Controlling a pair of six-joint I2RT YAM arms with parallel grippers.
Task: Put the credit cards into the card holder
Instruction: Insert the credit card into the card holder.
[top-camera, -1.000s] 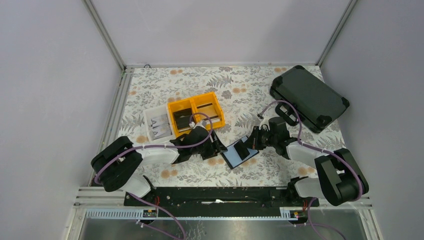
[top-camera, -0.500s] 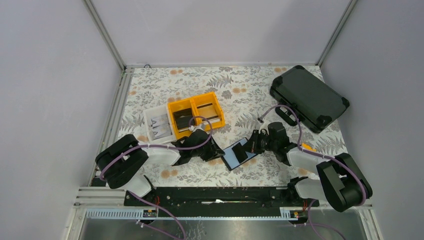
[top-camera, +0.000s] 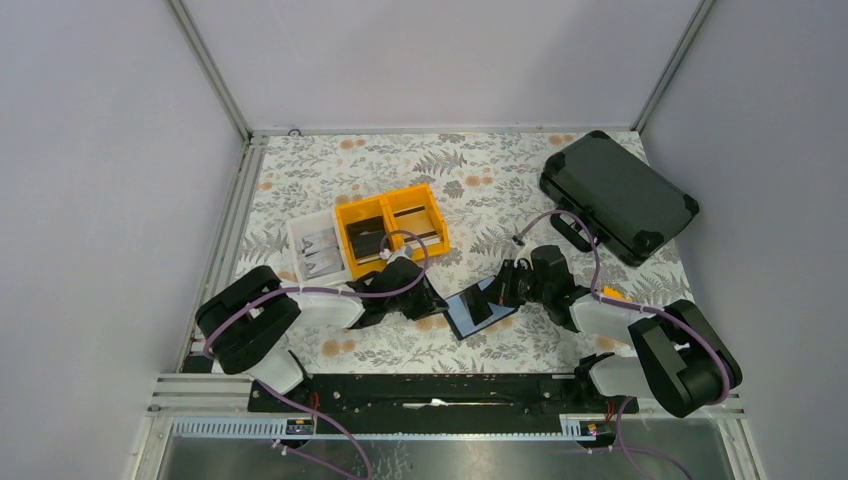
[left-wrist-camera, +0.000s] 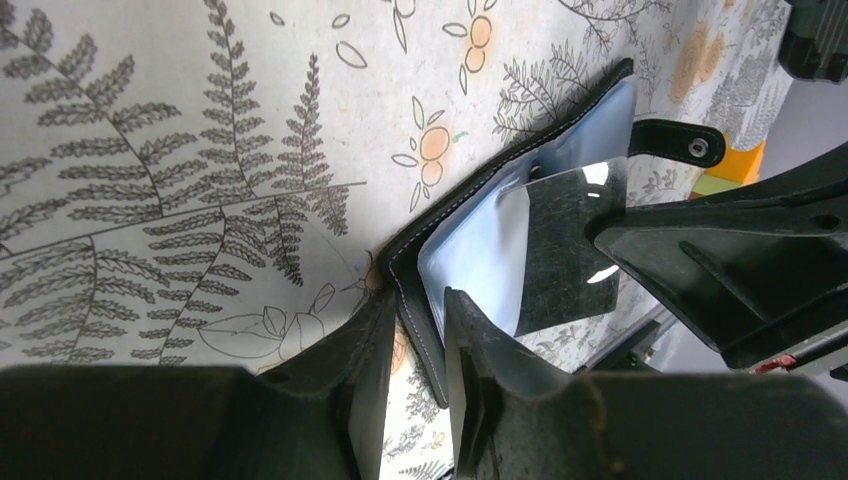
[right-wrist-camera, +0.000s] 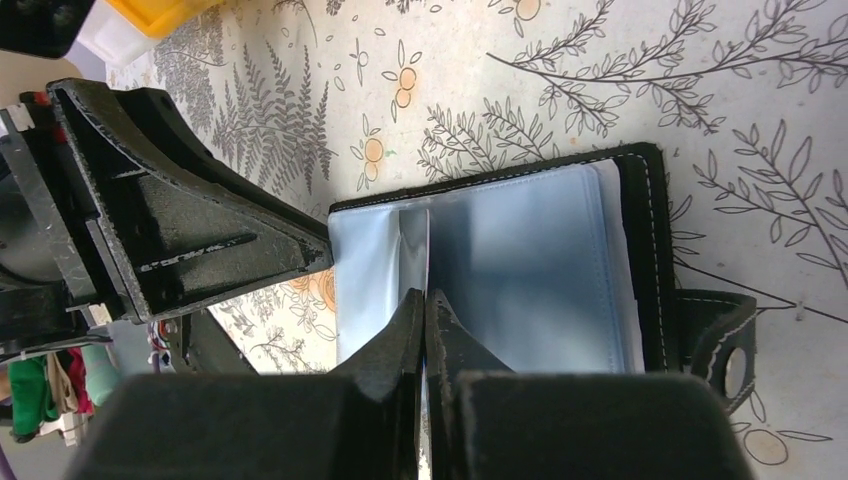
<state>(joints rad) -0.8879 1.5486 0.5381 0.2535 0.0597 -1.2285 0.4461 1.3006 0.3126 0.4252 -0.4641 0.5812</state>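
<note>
One card at the holder, more waiting in the bins

Silvery credit cards (top-camera: 320, 252) lie in the white bin (top-camera: 296, 245) on the counter (top-camera: 480, 165), not yet carried over; the yellow bin (top-camera: 441, 225) beside it holds dark flat pieces too small to name. The left fingers (left-wrist-camera: 480, 350) are closing on the near cover edge of the open card holder (top-camera: 466, 320), which lies flat at mid-counter. A dark card (left-wrist-camera: 560, 250) stands edge-down on the holder's light-blue pockets, clamped in the closed right fingers (right-wrist-camera: 395, 345). Whether it has entered a pocket cannot be told, so most of the job looks undone
</note>
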